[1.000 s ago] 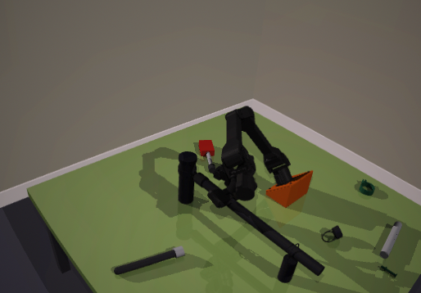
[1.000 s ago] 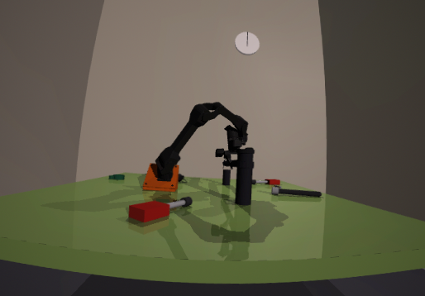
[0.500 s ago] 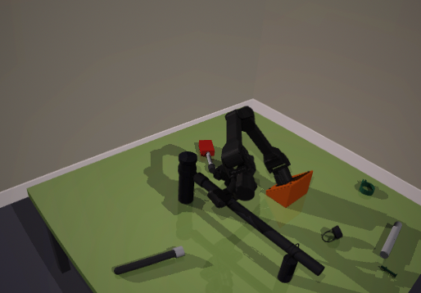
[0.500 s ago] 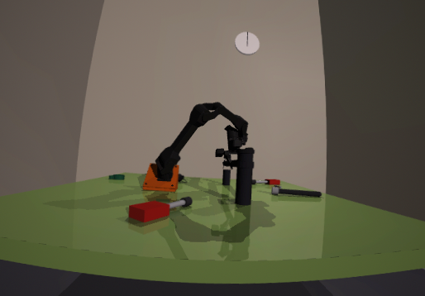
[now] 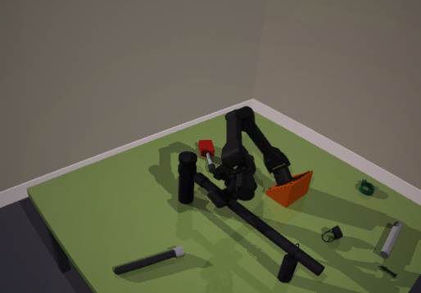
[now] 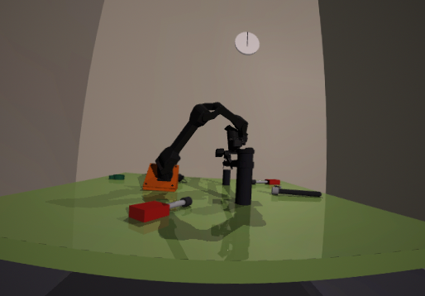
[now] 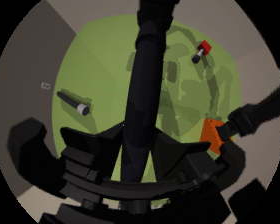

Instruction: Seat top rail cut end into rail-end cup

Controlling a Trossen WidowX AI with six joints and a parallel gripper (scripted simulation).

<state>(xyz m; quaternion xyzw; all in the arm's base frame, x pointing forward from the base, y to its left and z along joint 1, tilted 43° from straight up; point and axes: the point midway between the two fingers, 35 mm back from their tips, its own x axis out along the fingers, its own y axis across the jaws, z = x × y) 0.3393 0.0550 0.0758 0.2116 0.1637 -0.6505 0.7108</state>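
Observation:
The big black post (image 5: 186,186) (image 6: 244,185) stands upright, its brace band (image 6: 246,164) in the upper part below the cap. The rail-end cup (image 5: 201,179) (image 7: 152,36) is on the post's rail side. The dark rail (image 5: 262,227) (image 7: 143,85) slopes from the cup to the loop cap (image 5: 294,250) on the short post (image 5: 287,269) (image 6: 226,178). Its cup-side end meets the wider collar of the cup; how deep it sits I cannot tell. My gripper (image 5: 219,198) (image 7: 137,124) is shut on the rail, near the big post, one finger on each side.
An orange base bracket (image 5: 292,191) (image 6: 160,179) (image 7: 211,135) holds the arm. A red-headed tool (image 5: 206,147) (image 6: 148,212) (image 7: 205,48) lies behind the post. A black bar (image 5: 145,262) (image 6: 302,193) (image 7: 71,101), grey cylinder (image 5: 391,240), green ring (image 5: 367,188) and black ring clamp (image 5: 337,232) lie around.

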